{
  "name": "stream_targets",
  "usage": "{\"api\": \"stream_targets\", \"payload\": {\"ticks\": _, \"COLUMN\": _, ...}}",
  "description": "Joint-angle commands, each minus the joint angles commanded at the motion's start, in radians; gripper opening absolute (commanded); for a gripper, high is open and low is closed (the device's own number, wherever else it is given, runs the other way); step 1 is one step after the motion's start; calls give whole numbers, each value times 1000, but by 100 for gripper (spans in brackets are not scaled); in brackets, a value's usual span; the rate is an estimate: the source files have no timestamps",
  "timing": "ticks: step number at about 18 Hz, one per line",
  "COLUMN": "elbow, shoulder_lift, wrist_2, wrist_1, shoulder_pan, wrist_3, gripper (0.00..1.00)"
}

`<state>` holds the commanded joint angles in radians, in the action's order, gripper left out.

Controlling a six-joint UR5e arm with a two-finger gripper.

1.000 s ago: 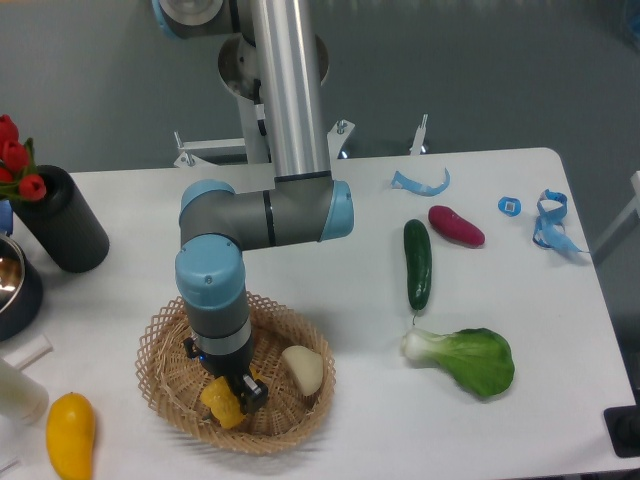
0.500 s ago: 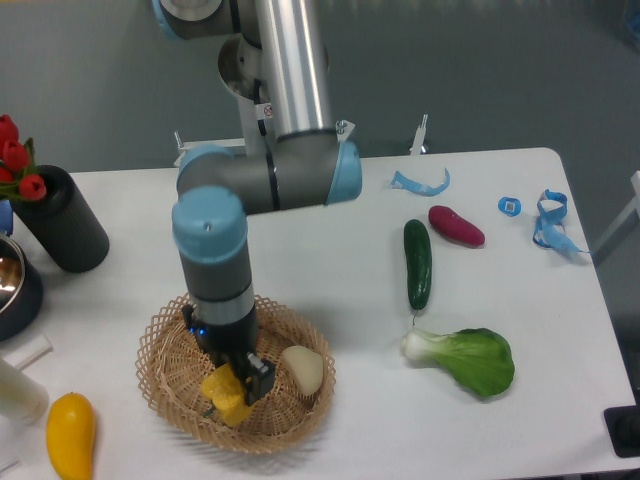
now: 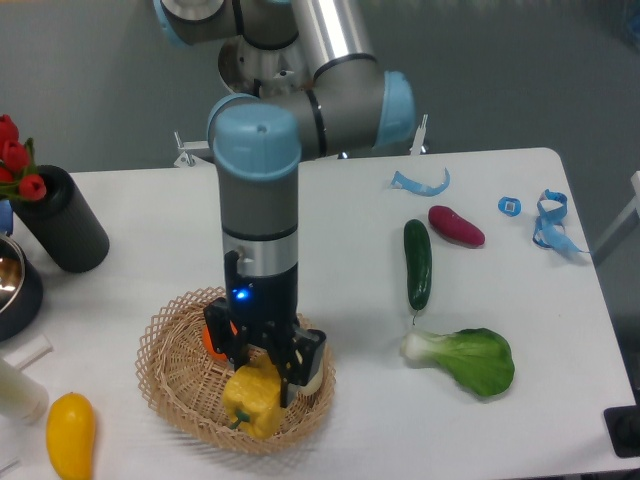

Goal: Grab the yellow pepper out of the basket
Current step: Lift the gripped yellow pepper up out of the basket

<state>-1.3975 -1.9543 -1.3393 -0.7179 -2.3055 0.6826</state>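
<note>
Arm higher than half a second ago, gripper (image 3: 262, 368) clamped on yellow pepper (image 3: 252, 400), lower left of frame. Pepper now hanging above basket (image 3: 165, 395) floor, orange bit peeking behind. Pick looks basically done.

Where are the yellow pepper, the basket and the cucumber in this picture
yellow pepper (image 3: 254, 402): fixed camera view, on its ribbed front, below the gripper.
basket (image 3: 170, 405): fixed camera view, on the woven wall at its left side.
cucumber (image 3: 417, 264): fixed camera view, on the middle of its dark green body.
</note>
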Motion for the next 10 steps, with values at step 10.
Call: {"api": "stream_targets", "payload": {"ticks": 10, "elbow": 3, "shoulder_lift": 6, "wrist_2": 31, "wrist_1": 0, "shoulder_pan": -15, "wrist_3": -2, "gripper": 23}}
